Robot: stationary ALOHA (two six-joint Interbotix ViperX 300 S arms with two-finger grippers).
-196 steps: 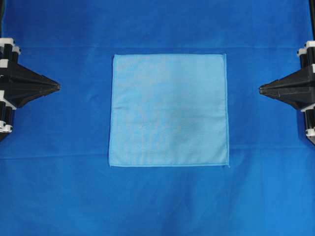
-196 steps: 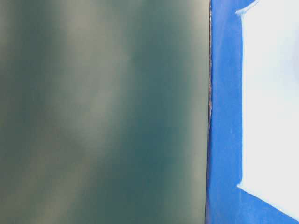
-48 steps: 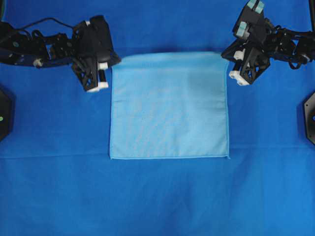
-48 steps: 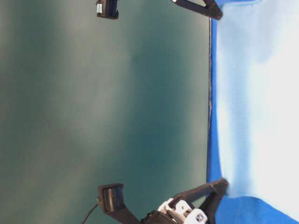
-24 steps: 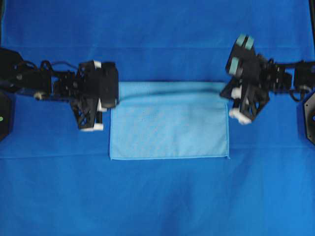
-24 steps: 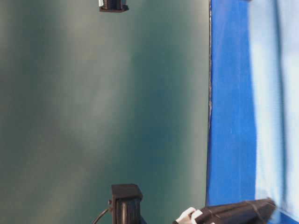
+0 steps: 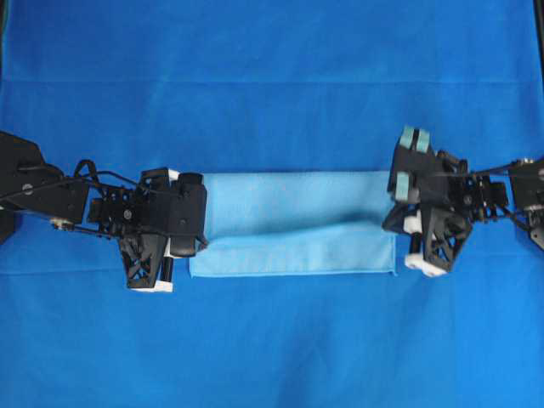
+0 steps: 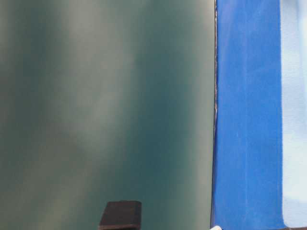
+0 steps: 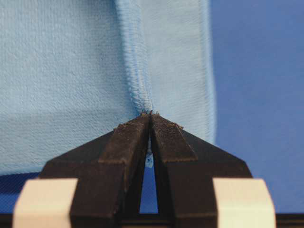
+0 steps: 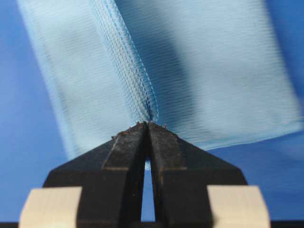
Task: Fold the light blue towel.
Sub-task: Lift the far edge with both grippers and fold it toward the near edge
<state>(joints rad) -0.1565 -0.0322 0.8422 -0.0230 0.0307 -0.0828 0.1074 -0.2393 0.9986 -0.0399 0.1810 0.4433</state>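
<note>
One deep royal-blue cloth (image 7: 272, 76) covers the whole bench, wall to wall in the overhead view, with faint crease lines running across it. On it lies one light blue towel (image 7: 293, 223), doubled over into a wide, low band at the middle of the bench: its near layer rests flat with a straight hem along the front, while the upper layer curves over it from the far side and casts a soft shadow along the fold. Two black arms reach in, one from each side of the overhead view, each ending level with one short end of the towel. The left claw (image 9: 150, 116) is clenched on one stitched corner of the towel, its two black fingers (image 9: 126, 142) pressed together at the tips with the hem rising from between them. The right claw (image 10: 147, 124) is likewise clenched on the towel's opposite corner, the stitched edge pinched between its closed tips. In the table-level view one strip of the towel shows at the right edge, beside the blue cloth and one blurred dark-green backdrop (image 8: 105, 110). Each claw carries two pale blocks at its base.
</note>
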